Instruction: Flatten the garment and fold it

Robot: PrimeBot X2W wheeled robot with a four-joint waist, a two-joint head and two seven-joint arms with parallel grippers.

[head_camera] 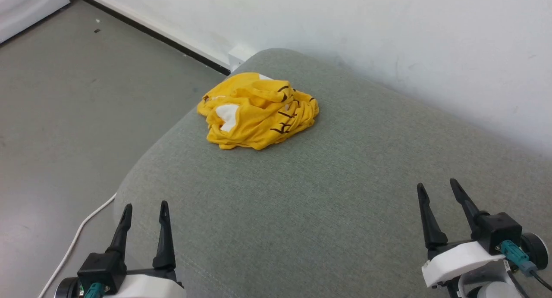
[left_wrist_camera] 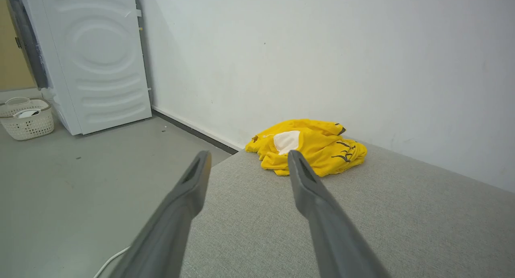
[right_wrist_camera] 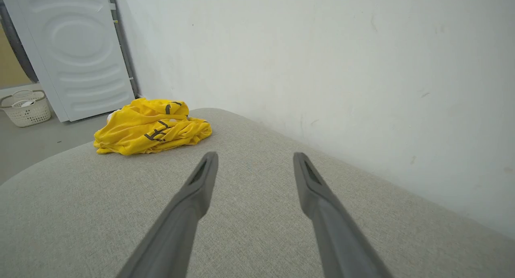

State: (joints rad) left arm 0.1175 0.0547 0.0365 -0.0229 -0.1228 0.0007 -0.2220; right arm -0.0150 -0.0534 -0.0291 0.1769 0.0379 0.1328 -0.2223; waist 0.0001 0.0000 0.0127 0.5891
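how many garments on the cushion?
1. A crumpled yellow shirt at the far left corner of the cushion, near the wall. Another could be hidden inside the bundle.

A bright yellow garment with a white patch and black stripes lies crumpled in a heap near a grey cushion's far corner.

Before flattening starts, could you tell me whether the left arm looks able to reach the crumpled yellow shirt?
Probably yes: the left gripper is open and empty, and only bare grey cushion lies between it and the garment, though it needs a long forward reach.
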